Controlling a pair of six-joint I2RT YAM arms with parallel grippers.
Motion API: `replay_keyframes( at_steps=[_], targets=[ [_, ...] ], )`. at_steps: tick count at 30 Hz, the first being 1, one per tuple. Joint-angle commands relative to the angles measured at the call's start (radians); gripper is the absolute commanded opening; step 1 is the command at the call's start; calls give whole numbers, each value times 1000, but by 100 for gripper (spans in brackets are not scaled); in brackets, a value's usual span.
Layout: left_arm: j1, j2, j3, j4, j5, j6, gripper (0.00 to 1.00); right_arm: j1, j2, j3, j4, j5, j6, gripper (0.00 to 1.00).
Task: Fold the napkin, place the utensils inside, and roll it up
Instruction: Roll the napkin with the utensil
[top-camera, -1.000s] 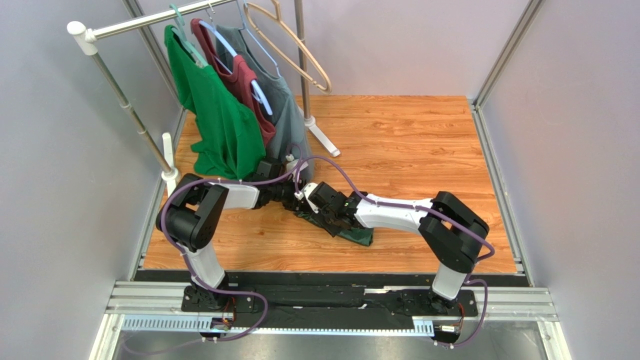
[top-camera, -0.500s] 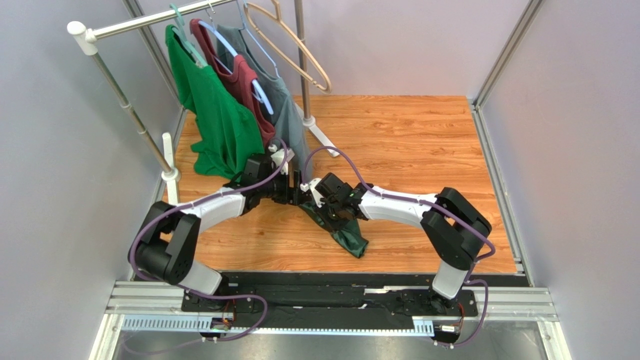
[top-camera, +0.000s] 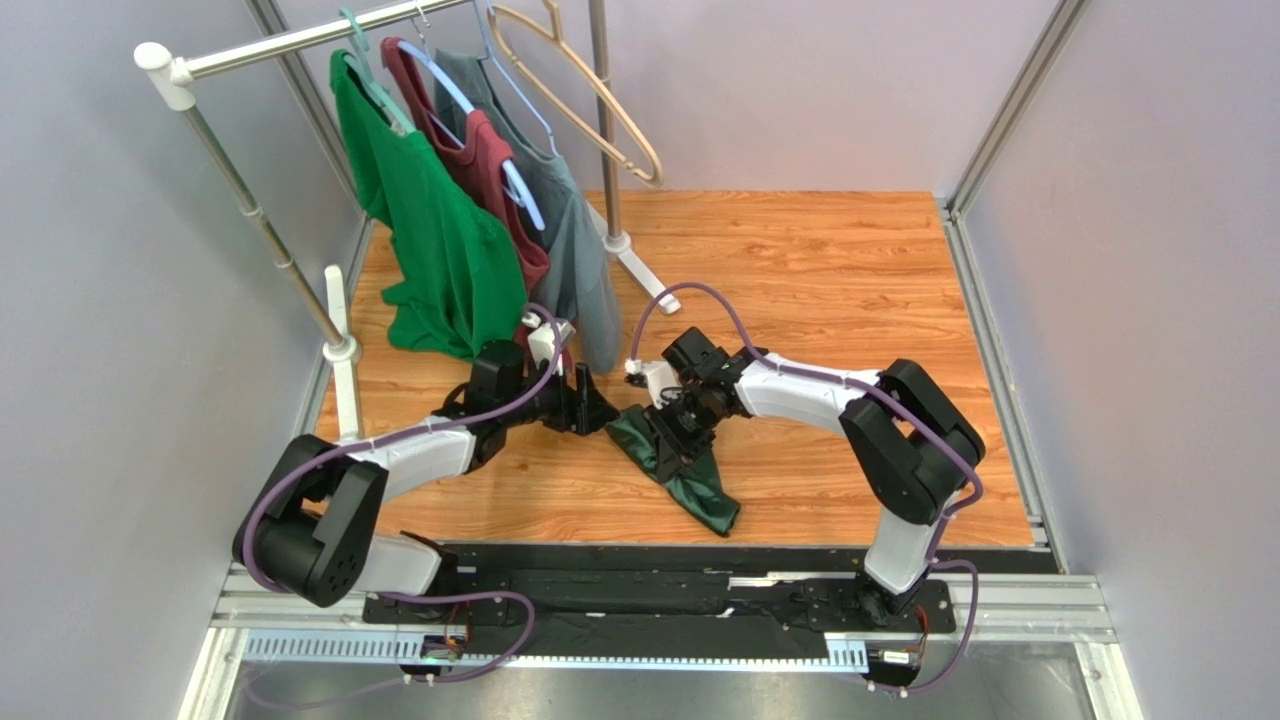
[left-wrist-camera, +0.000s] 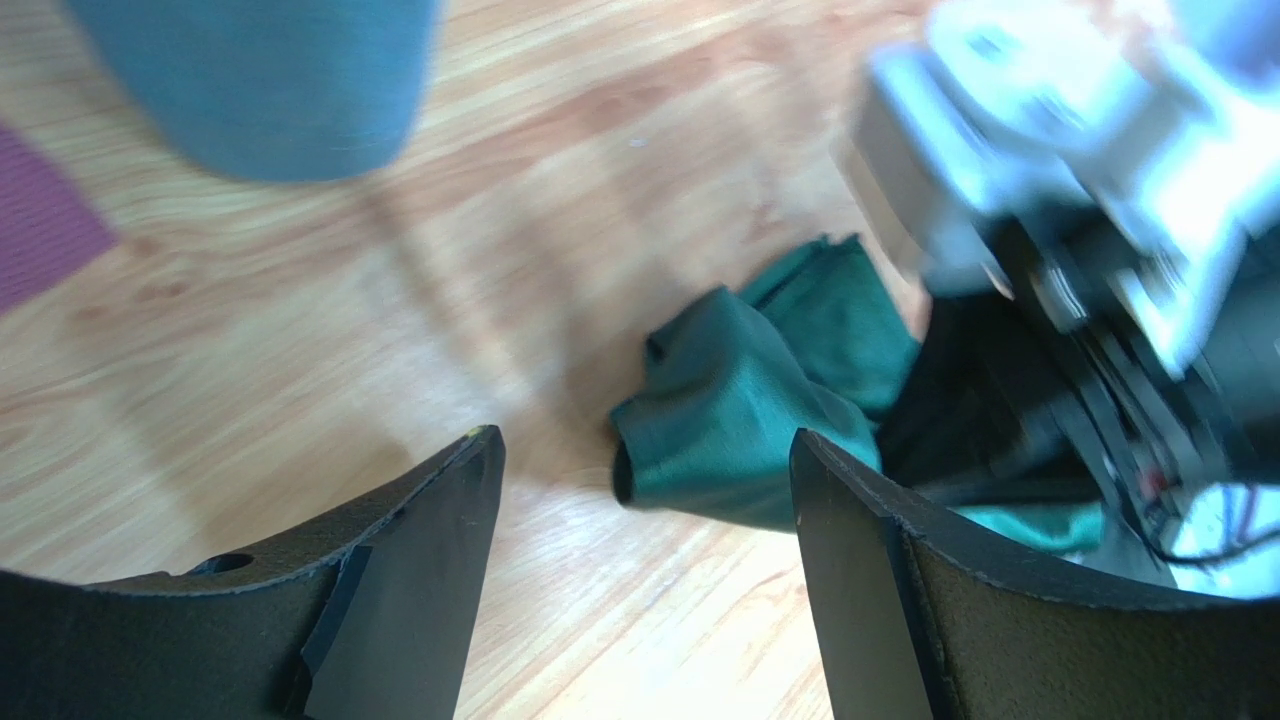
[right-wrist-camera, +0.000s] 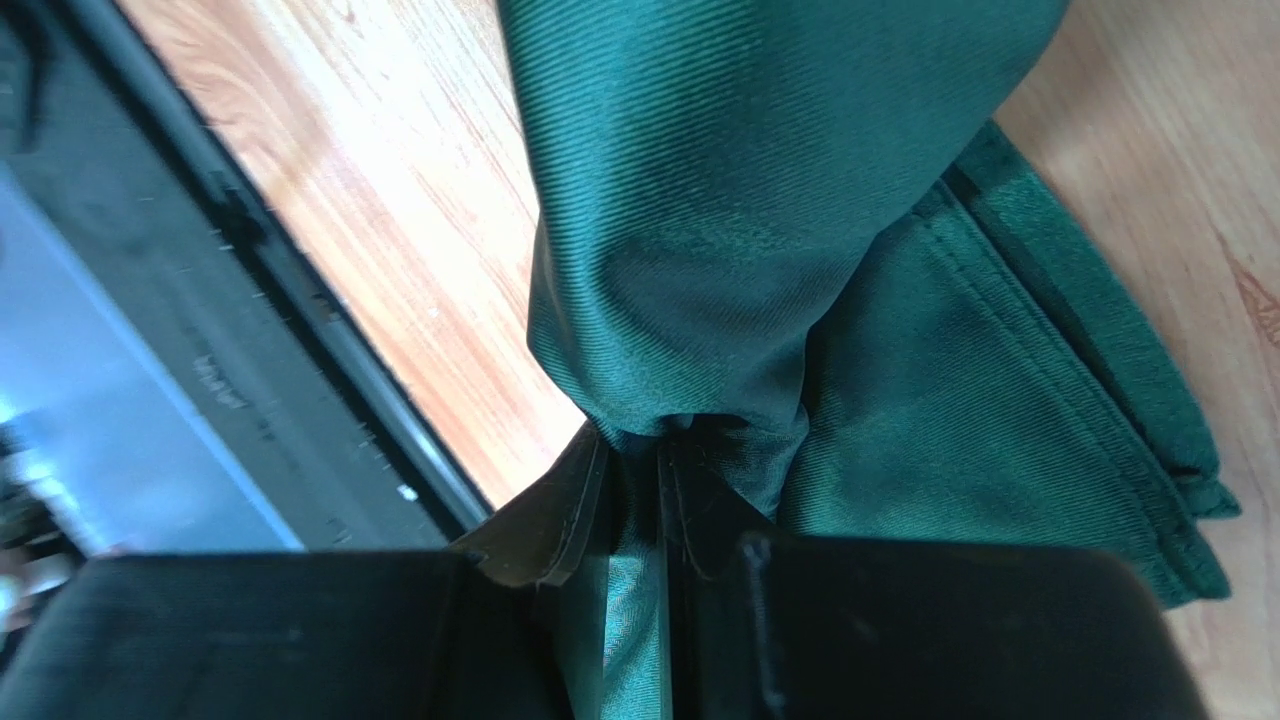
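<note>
Two claws that were bunched together over the cloth a second ago are still close, but the left has opened and the right has closed, and that is the main change. At the far left, the clothes rack (top-camera: 248, 203) with its bright green shirt (top-camera: 428, 225) and grey-green shirt (top-camera: 583, 248) plays no part. Next along, the left claw (top-camera: 589, 408) has let go and drawn back toward the rack side. Its fingers are spread wide with nothing between them, and from its own camera the napkin (top-camera: 688, 477) lies just ahead on the wooden surface (top-camera: 842, 270), close but not touching. The napkin is a rumpled dark green heap near the middle of the surface, one end raised and the rest trailing toward the near edge. Right of it, the right claw (right-wrist-camera: 631, 477) has clamped down: its wrist view shows the fingers pinching a gathered fold of the cloth, which drapes away from them. So the cloth seems to have passed from a shared hold to the right arm alone, likely so that it can be shaken out or laid flat again. The folding looks barely begun, since no clean fold shows. The fork is not visible in any view; it may be hidden under the cloth or an arm, though I cannot tell. The left claw would next need a free corner to take.
</note>
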Motion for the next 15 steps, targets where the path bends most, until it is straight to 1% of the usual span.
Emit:
replay_keyframes(
  at_steps=[1,2,7,8,15],
  targets=[
    [-4,2,-50,248,126,-19,78,-78,37,0,-46,-210,-10,5],
    [-4,10,-56,300,140,-22,79,-89,46,5,-46,-224,-13,5],
    [-4,109,-61,410,210,-29,78,-153,91,43,-53,-328,-25,4],
    [-4,125,-61,461,218,-35,78,-156,98,48,-65,-337,-30,4],
    [-7,272,-21,564,255,-64,76,-195,172,79,-75,-410,-39,4]
  ],
)
